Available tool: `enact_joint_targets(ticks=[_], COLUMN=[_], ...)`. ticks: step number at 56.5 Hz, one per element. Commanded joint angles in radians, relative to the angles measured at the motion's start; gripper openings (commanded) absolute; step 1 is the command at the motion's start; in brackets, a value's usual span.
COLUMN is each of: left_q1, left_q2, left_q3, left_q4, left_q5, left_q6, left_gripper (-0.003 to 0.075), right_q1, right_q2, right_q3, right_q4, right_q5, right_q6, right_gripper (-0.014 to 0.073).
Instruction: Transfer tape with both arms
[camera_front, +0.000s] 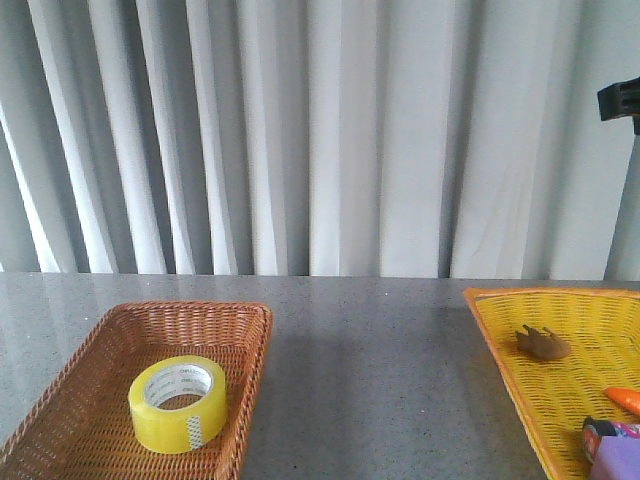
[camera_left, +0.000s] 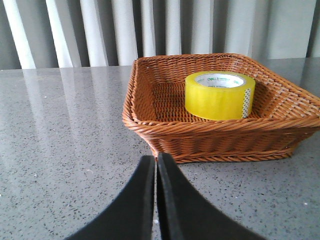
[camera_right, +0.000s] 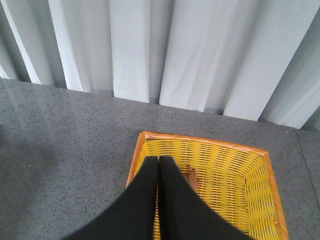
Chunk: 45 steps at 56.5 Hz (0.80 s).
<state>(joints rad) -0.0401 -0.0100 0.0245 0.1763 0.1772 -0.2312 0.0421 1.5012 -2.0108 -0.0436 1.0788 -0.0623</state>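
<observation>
The yellow tape roll (camera_front: 179, 403) with a white printed core lies flat in the brown wicker basket (camera_front: 60, 400) at the front left of the table. It also shows in the left wrist view (camera_left: 219, 94), inside the basket (camera_left: 165, 130). My left gripper (camera_left: 156, 159) is shut and empty, low over the table just outside the basket's near corner. My right gripper (camera_right: 158, 161) is shut and empty, held above the near edge of the yellow basket (camera_right: 250, 200). Only part of my right arm shows in the front view.
The yellow woven basket (camera_front: 520, 380) at the front right holds a small brown object (camera_front: 542, 343), an orange piece (camera_front: 625, 399) and a purple item (camera_front: 615, 455). White curtains hang behind the grey speckled table (camera_front: 370, 350). Part of my black right arm sits at the upper right.
</observation>
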Motion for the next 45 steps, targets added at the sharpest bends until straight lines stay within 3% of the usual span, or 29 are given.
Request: enact_joint_targets(ticks=[1, 45], left_q1=[0.01, 0.055], left_q2=[-0.019, -0.017], left_q3=[-0.006, -0.007], left_q4=[0.002, -0.051], left_q5=[-0.067, -0.067], left_q6=[-0.009, -0.011], left_gripper=[-0.0006, -0.0006], right_q1=[-0.006, -0.006], right_q2=[-0.029, -0.029], right_q3=[-0.027, -0.027], right_q4=[-0.004, -0.004], right_q5=[-0.067, -0.067], right_q6=[0.001, 0.001], right_gripper=[-0.0007, -0.0007])
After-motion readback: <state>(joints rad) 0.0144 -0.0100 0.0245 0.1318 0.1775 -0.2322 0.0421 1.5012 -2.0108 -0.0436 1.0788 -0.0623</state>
